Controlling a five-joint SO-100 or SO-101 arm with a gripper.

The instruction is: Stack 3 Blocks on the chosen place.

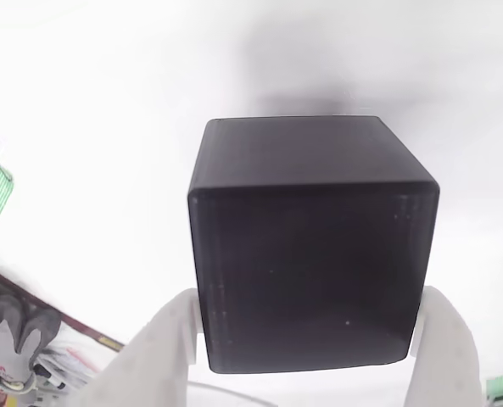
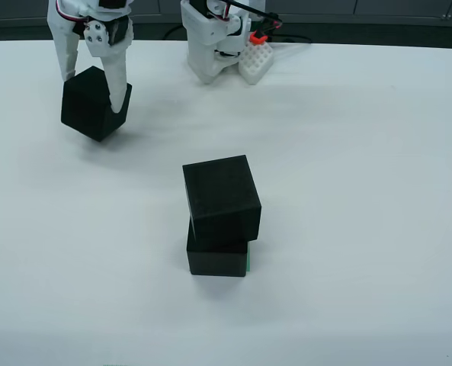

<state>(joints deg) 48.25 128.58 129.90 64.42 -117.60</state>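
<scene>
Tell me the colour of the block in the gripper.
Matte black block, clearest in the view riding on the gripper.

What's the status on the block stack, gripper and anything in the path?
Gripper shut on third block, far left in the overhead view. Two blocks stacked on green patch, top block skewed on bottom block. Table between them bare.
</scene>
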